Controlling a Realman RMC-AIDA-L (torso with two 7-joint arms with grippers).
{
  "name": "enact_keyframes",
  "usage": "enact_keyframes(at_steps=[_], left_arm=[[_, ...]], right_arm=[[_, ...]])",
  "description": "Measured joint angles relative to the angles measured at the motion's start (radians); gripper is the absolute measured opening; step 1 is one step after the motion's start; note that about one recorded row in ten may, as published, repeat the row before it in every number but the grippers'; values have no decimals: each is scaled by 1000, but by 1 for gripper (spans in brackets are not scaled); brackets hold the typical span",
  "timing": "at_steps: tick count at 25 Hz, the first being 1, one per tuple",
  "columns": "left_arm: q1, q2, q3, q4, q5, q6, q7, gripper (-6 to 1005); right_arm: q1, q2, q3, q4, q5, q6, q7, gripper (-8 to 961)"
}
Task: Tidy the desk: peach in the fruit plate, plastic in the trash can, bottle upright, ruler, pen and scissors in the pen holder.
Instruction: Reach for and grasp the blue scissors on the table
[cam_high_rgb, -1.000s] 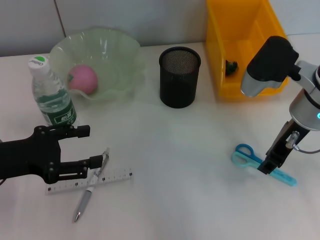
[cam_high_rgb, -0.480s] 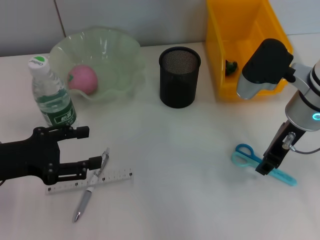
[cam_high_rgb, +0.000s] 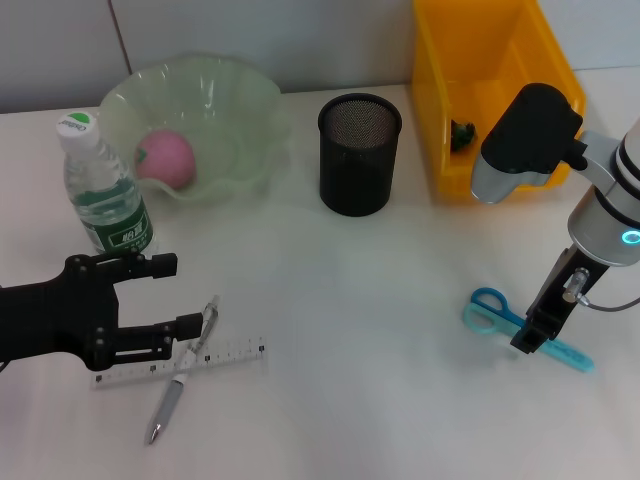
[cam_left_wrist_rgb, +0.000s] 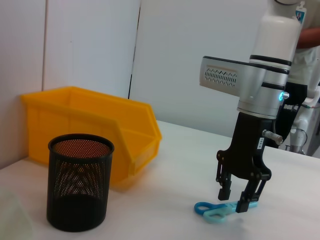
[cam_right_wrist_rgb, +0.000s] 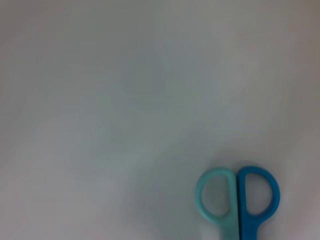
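The blue scissors (cam_high_rgb: 489, 309) lie flat on the table at the right, and their handles show in the right wrist view (cam_right_wrist_rgb: 237, 195). My right gripper (cam_high_rgb: 528, 335) is closed on their blades, one finger on each side (cam_left_wrist_rgb: 235, 199). At the left my left gripper (cam_high_rgb: 180, 295) is open well above the table, its lower finger beside the pen (cam_high_rgb: 176, 388), which lies across the ruler (cam_high_rgb: 228, 356). The bottle (cam_high_rgb: 103, 190) stands upright. The peach (cam_high_rgb: 165, 156) rests in the green fruit plate (cam_high_rgb: 245, 105). The black mesh pen holder (cam_high_rgb: 359, 153) looks empty.
The yellow trash can (cam_high_rgb: 440, 120) stands at the back right, close behind my right arm. A small dark thing (cam_high_rgb: 461, 134) lies inside it; I cannot tell whether it is the plastic. The bottle is close behind my left gripper.
My right gripper has come down slightly and closed on the scissors. The left gripper has barely moved.
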Motion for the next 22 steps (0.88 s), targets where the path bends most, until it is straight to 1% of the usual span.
enact_keyframes(at_steps=[13, 22], left_arm=[[2, 0, 0, -1, 0, 0, 0, 817], [2, -1, 0, 0, 0, -8, 0, 816]], right_arm=[[0, 2, -1, 10, 1, 10, -7, 438], [13, 2, -13, 31, 1, 22, -9, 436]])
